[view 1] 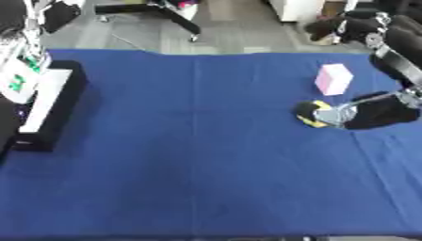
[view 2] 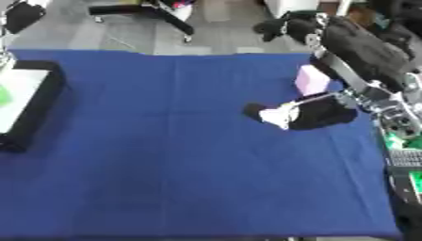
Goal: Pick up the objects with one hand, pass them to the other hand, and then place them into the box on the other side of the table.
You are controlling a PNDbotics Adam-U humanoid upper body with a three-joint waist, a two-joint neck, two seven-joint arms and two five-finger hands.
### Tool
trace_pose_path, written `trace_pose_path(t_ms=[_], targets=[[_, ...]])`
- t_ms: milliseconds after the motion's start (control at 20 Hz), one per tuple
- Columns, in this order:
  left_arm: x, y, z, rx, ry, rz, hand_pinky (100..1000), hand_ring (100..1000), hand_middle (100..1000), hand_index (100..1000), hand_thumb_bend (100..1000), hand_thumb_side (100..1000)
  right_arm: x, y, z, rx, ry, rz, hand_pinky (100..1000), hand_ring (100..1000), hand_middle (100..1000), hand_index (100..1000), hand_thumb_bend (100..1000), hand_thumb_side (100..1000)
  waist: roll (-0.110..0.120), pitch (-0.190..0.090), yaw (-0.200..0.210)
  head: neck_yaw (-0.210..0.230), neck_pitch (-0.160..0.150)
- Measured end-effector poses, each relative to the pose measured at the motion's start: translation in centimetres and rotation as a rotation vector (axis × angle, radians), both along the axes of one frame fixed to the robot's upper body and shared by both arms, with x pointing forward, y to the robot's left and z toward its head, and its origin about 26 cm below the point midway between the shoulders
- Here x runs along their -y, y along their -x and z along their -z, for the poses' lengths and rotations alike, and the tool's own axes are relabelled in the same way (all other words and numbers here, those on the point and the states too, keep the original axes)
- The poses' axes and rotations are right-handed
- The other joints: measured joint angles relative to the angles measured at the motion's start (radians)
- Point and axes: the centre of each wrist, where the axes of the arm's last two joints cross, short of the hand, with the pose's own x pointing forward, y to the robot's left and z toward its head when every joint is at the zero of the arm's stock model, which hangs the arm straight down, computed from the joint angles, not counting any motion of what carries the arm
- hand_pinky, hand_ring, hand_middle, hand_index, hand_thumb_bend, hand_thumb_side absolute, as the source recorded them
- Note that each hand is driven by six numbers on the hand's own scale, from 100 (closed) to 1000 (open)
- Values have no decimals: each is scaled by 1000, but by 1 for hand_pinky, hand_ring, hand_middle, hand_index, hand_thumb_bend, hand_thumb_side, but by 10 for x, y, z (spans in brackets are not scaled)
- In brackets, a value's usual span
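A small yellow object (view 1: pixel 308 116) is on the blue table (view 1: pixel 198 155) at the right. My right hand (view 1: pixel 375 114) comes in from the right edge and is held high over the cloth, its silver fingers (view 1: pixel 334 114) well above that object. A pink box (view 1: pixel 333 79) stands just behind the hand, apart from it. The black box with a white inside (view 1: pixel 51 101) sits at the table's left edge. Above it, at the far left, my left arm (view 1: pixel 29 29) shows as silver parts beside a white thing with green marks (view 1: pixel 16 81); the left hand's fingers are out of view.
Beyond the table's far edge are a grey floor, chair legs (view 1: pixel 177 19) and dark bags (view 1: pixel 346 26). Black equipment (view 2: pixel 371 52) crowds the right side. Open blue cloth stretches between the pink box and the black box.
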Motion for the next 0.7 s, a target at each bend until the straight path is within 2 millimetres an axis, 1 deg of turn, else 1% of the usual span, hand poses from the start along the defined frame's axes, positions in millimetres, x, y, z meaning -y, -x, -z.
trace_pose_path(t_ms=[100, 150, 200, 250, 350, 450, 550, 700], targets=[[26, 4, 6, -11, 38, 119, 946, 711, 704, 871, 540, 715, 7, -5, 1, -16, -31, 39, 774, 818, 752, 864, 601, 436, -1, 3, 6, -49, 0], [38, 8, 8, -11, 64, 191, 945, 706, 699, 871, 527, 720, 11, -8, 3, -25, -46, 59, 774, 822, 759, 861, 594, 414, -1, 6, 11, -73, 0], [48, 21, 9, -9, 109, 301, 945, 706, 698, 870, 524, 719, 15, -13, 4, -34, -60, 82, 775, 824, 765, 860, 594, 407, -1, 11, 15, -97, 0], [54, 39, 7, -10, 164, 420, 945, 702, 694, 869, 516, 723, 19, -17, 7, -45, -73, 105, 774, 828, 775, 857, 598, 396, -1, 15, 21, -119, 0], [60, 72, -12, 3, 253, 616, 944, 696, 687, 867, 503, 718, 27, -29, 15, -70, -97, 148, 777, 840, 792, 853, 601, 379, -2, 17, 31, -157, 0], [64, 92, -30, 20, 307, 751, 945, 695, 685, 866, 495, 717, 34, -41, 24, -94, -120, 188, 781, 846, 799, 850, 599, 371, -1, 17, 35, -190, 0], [67, 101, -34, 23, 347, 831, 947, 692, 683, 864, 481, 723, 42, -53, 33, -114, -142, 222, 784, 853, 804, 848, 597, 359, -1, 18, 41, -216, 0], [70, 107, -30, 11, 398, 888, 949, 687, 677, 862, 473, 729, 54, -71, 46, -147, -169, 256, 784, 860, 811, 845, 603, 344, -1, 23, 49, -244, 0]])
